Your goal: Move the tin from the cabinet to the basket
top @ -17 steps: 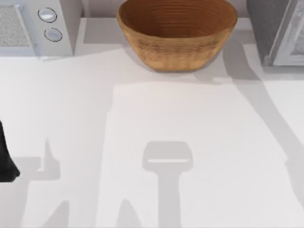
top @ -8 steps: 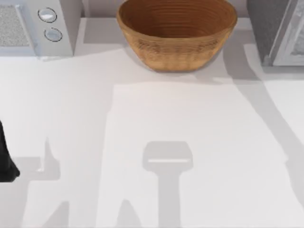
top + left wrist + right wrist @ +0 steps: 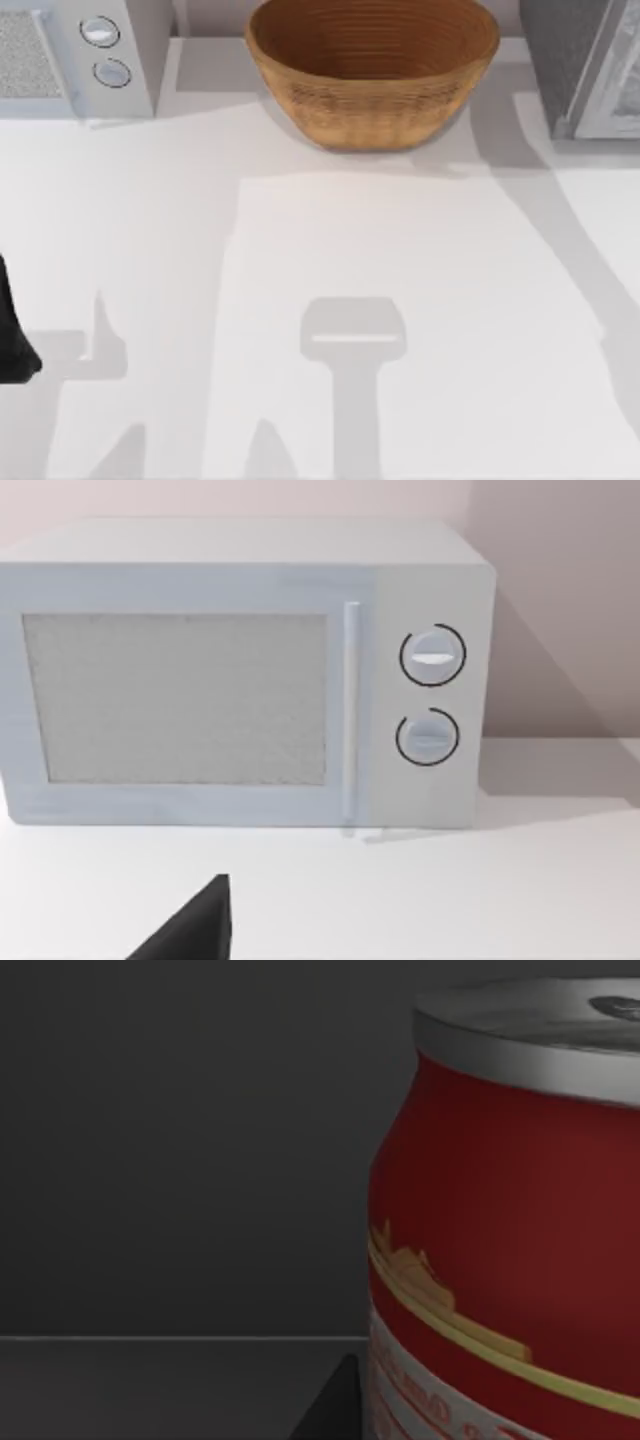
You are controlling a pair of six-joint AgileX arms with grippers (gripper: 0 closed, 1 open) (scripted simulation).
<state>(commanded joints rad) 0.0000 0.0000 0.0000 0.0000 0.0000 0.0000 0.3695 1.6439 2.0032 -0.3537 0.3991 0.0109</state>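
Right wrist view: tin (image 3: 500,1210) stood upright, close before the camera, inside a dark cabinet (image 3: 180,1160).
Basket (image 3: 372,70) sat at table's 12 o'clock; both grippers' jaw states could not be told.

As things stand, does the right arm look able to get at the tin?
Probably yes: the right wrist view sits close against the upright red tin inside the dark cabinet, nothing standing between them. Its fingers' state is unclear.

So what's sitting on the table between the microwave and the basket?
Nothing: in the top view the table is bare between the microwave and the basket.

Overhead table (image 3: 320,300); wrists near appliances
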